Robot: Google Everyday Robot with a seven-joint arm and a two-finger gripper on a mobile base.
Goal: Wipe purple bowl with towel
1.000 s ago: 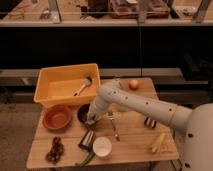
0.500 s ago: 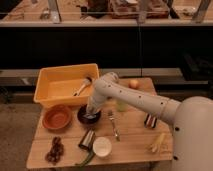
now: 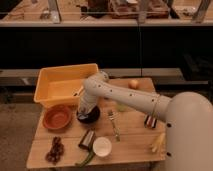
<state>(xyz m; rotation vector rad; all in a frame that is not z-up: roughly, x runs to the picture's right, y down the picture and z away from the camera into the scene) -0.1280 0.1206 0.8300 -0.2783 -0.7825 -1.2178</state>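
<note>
- Purple bowl (image 3: 93, 119) sits on the wooden bench (image 3: 131, 140), just in front of the yellow tub (image 3: 56, 86) and right beside the orange bowl (image 3: 57, 117), near the bench's left half.
- From where I stand, the gripper (image 3: 85, 111) is down at the bowl's rim, reaching in from the tub side with its fingers clenched shut; the white arm (image 3: 120, 97) arches over from the right.
- I cannot make out the towel. If it is pinched in those fingers, the wrist and the bowl's dark inside hide it.
- My read is that the wiping stroke itself is the step in hand, with the tool already at or inside the bowl.
- To do it well, I would press lightly and sweep in a circle around the inner wall, so the cloth drags rather than the fingertips scraping.
- The bowl is small and looks glossy, so a sideways push could slide it into the orange bowl or toward the dark can (image 3: 87, 139) and the white cup (image 3: 102, 147) in front.
- Short, slow strokes with the pressure mostly downward should hold it in place.
- The fork (image 3: 114, 125) lies close on the right; the elbow should stay above it.
</note>
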